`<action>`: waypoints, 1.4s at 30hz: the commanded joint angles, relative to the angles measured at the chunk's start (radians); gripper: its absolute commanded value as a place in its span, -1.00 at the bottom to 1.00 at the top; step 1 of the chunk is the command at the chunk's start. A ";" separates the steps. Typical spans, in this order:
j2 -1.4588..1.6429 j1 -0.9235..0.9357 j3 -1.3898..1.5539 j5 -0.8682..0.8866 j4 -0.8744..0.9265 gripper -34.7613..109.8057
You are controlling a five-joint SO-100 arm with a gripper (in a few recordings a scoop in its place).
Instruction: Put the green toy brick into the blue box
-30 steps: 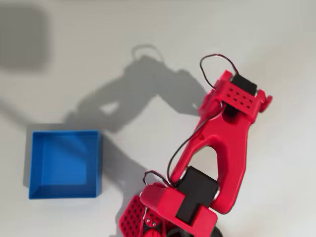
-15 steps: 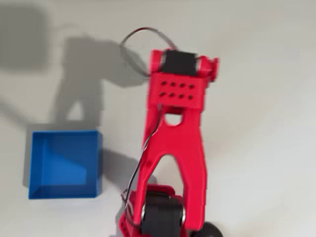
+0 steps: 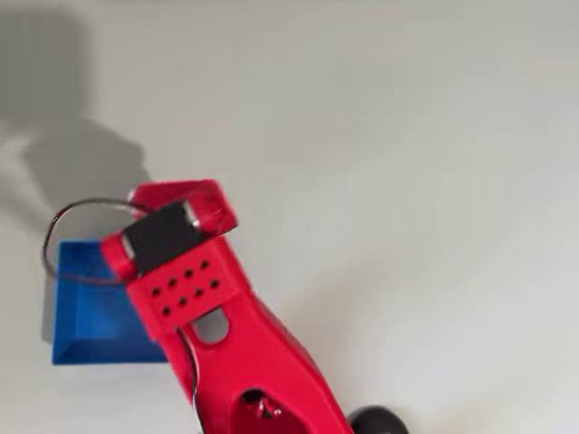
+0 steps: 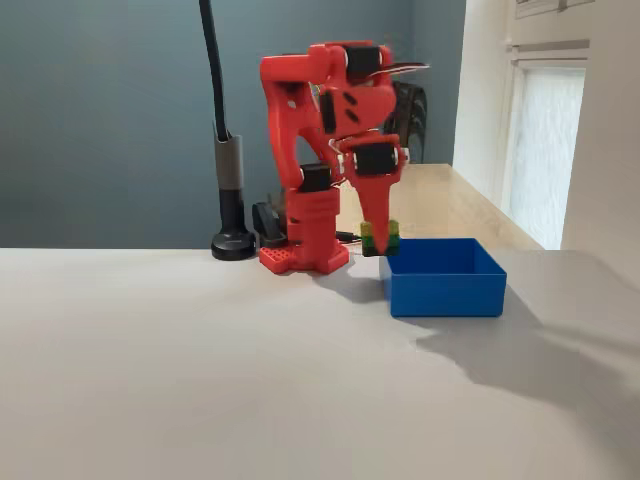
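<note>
The red arm reaches over the blue box (image 3: pixel 86 321), hiding its right part in the overhead view. In the fixed view my gripper (image 4: pixel 379 243) points down, shut on the green toy brick (image 4: pixel 381 238), which hangs just above the left rim of the blue box (image 4: pixel 445 285). The brick shows lime green with a yellow band. From overhead the brick and fingers are hidden under the arm's wrist (image 3: pixel 172 240).
A black lamp post with a round base (image 4: pixel 233 243) stands left of the arm's red base (image 4: pixel 305 255) in the fixed view. A black cable loop (image 3: pixel 68 235) sticks out from the wrist. Open white table lies to the right and front.
The arm has swung from the right side of the overhead view across the table to the left, ending above the blue box's right side.
</note>
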 commanded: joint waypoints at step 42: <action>0.046 -0.357 0.051 0.069 -0.152 -0.23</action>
